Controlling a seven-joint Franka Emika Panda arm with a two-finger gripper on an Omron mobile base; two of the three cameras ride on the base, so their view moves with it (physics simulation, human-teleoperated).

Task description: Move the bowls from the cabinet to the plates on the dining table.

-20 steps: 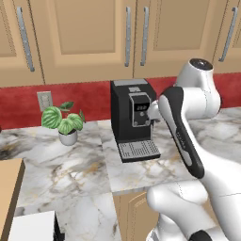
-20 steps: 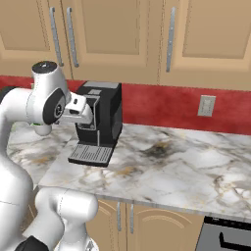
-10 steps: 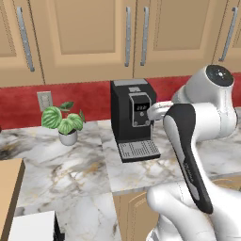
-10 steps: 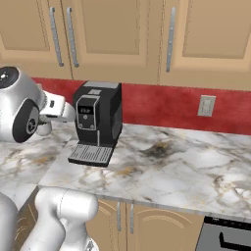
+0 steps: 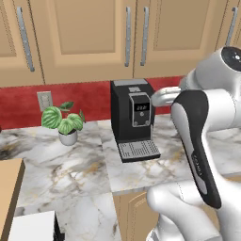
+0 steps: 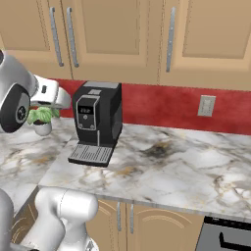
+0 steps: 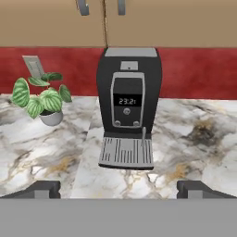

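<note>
The cabinet (image 5: 84, 37) (image 6: 112, 34) hangs on the wall above the counter, its tan doors shut, and its silver bar handles (image 5: 128, 35) meet over the coffee machine. The door bottoms also show at the top of the hand view (image 7: 162, 23). The bowls are hidden, and the plates and the dining table are out of view. My gripper (image 7: 121, 190) is open, with its two dark fingertips (image 7: 44, 190) far apart and nothing between them. It points at the coffee machine from well back over the counter's front part.
A black coffee machine (image 5: 133, 117) (image 6: 95, 120) (image 7: 128, 104) stands on the marble counter (image 6: 171, 166) against the red backsplash. Left of it are a potted plant (image 5: 63, 123) (image 7: 39, 99) and a wall outlet (image 5: 44, 100). My white arm (image 5: 197, 141) fills the right of the left base view.
The arm has drawn back from the coffee machine: the hand pulled away toward the base and the elbow swung outward. The gripper stayed open. Nothing on the counter moved.
</note>
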